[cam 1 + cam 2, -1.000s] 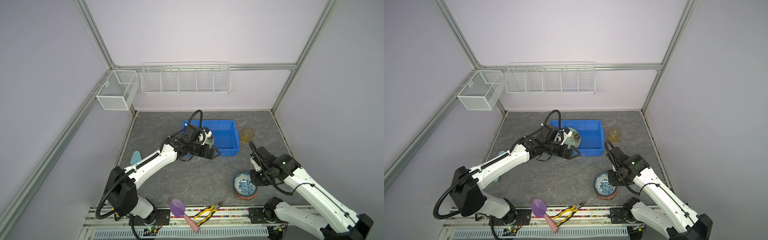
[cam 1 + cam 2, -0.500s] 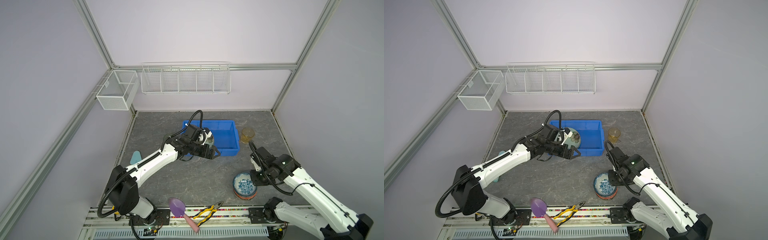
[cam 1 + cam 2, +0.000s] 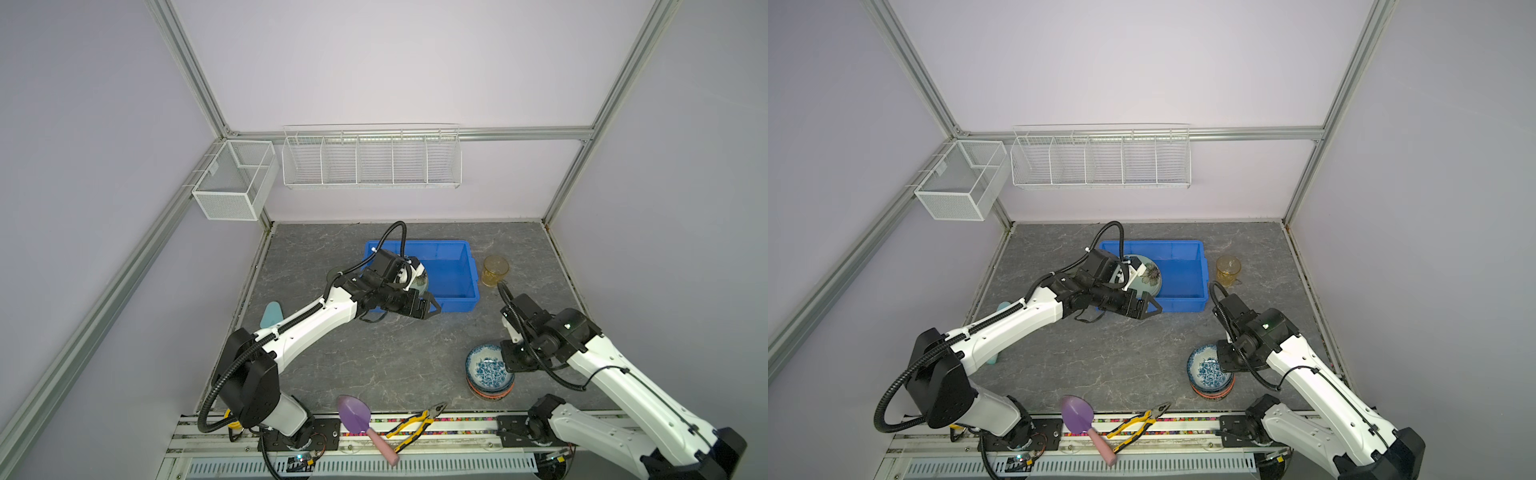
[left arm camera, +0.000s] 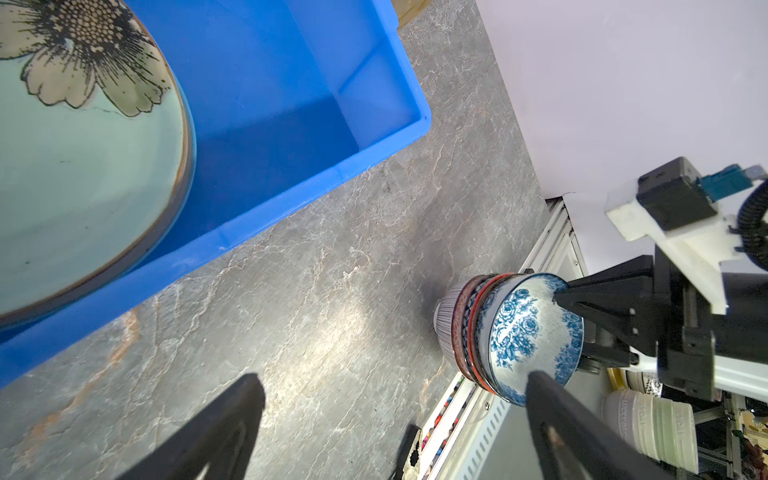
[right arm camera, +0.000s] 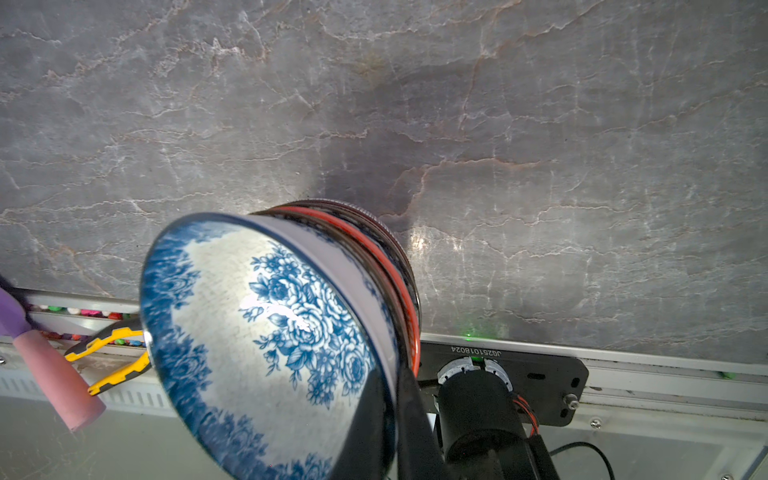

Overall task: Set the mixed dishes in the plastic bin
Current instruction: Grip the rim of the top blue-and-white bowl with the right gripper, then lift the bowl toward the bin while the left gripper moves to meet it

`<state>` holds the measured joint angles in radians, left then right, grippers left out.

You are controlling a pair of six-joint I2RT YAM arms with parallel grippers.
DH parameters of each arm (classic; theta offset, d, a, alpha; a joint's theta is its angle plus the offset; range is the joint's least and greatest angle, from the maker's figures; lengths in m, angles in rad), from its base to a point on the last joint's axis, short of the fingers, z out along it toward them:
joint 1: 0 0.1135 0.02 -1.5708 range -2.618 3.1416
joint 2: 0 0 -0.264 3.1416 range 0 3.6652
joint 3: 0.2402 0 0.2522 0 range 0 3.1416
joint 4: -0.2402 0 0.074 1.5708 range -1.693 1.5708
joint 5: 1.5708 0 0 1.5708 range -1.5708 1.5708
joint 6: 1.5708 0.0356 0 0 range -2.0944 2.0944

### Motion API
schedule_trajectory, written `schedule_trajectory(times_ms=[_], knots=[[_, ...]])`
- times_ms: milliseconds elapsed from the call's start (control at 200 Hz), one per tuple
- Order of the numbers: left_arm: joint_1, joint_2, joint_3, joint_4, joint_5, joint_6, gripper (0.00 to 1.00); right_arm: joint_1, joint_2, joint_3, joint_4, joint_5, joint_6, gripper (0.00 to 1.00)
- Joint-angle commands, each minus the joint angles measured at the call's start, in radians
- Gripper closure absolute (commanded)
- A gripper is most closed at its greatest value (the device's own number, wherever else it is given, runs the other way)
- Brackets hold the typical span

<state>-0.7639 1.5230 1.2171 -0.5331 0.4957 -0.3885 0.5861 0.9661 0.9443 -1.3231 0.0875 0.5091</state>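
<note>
We have one plate in the bin, at its left, our left gripper wide and empty beside the near wall, our right gripper clamped on the top bowl of the near-right stack, and the tumbler outside.

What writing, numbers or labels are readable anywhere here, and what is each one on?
"JG251018024": printed upside down on the black mounting plate at the table's front rail.
Raised lettering on a white tub off the table: seems to start "LUCKY", the rest too blurred to read.
Blue floral bowl: pattern only, no words.
</note>
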Motion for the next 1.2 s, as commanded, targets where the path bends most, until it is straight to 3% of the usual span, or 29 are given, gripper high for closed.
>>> schedule_trajectory(times_ms=[0, 465, 830, 1195], knots=[[0.006, 0.006, 0.012, -0.01, 0.012, -0.007, 0.02, 0.008, -0.007, 0.031, -0.008, 0.008, 0.011, 0.92], [-0.002, -0.087, -0.026, 0.001, 0.034, -0.102, 0.02, 0.008, 0.0, 0.141, -0.033, -0.001, -0.004, 0.94], [-0.072, -0.216, -0.071, -0.026, -0.077, -0.185, 0.03, 0.005, 0.141, 0.307, -0.004, -0.037, -0.084, 0.94], [-0.121, -0.217, -0.048, -0.065, -0.209, -0.24, 0.05, 0.008, 0.328, 0.468, 0.107, -0.141, -0.126, 0.93]])
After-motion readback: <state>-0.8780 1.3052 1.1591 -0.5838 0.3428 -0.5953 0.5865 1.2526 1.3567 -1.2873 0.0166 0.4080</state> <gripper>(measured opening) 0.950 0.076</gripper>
